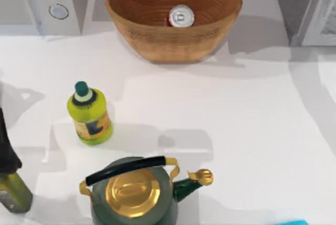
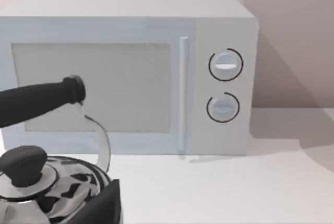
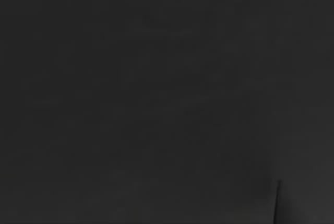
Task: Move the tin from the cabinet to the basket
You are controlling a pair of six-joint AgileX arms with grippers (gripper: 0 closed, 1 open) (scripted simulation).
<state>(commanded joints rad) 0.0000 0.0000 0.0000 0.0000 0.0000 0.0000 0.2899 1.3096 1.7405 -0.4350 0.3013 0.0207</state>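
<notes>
The tin (image 1: 181,17) stands upright inside the basket (image 1: 131,4), apart from the cabinet (image 1: 310,10); I cannot tell either gripper's state; the right wrist view is dark.

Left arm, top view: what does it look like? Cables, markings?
Left arm at the table's left edge: matte black, rounded shell, no cables or markings visible. Left wrist view catches a black wedge, probably a finger. Right wrist view is dark.

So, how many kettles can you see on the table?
2. A green kettle with a gold lid stands at the table's front edge, in the top view. A silver kettle with a black knob stands before the microwave, in the left wrist view. Others may be hidden.
</notes>
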